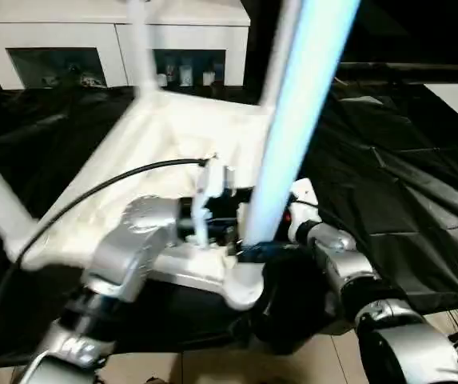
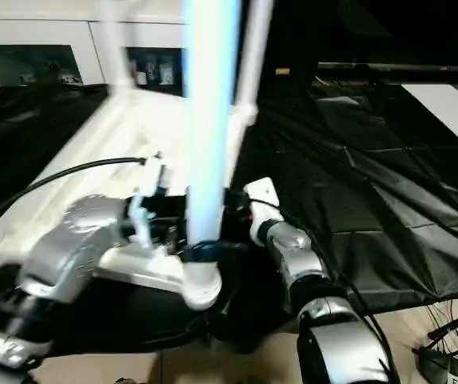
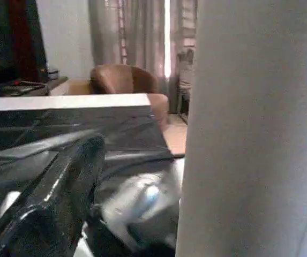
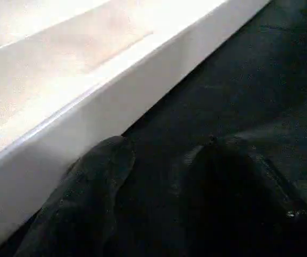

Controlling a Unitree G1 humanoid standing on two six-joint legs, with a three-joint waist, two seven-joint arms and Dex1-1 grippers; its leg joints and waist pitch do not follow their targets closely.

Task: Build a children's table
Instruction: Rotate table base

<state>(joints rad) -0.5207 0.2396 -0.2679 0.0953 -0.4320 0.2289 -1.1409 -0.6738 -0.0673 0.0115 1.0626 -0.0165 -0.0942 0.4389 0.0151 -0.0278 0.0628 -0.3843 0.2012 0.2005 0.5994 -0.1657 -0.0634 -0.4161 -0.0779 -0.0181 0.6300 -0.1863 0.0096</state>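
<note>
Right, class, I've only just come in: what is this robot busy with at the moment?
It is putting together a white children's table, whose top lies upside down on black sheeting. The nearest leg stands upright in the near corner socket, with both arms reaching in at its base. Three more legs rise from the other corners. The right gripper sits beside the top's edge, holding nothing.

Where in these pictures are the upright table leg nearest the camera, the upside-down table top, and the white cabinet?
nearest table leg point(image 1: 292, 136), left eye view, mid shaft.
table top point(image 1: 173, 136), left eye view, upturned underside.
white cabinet point(image 1: 61, 36), left eye view, front panel above the glass door.
</note>
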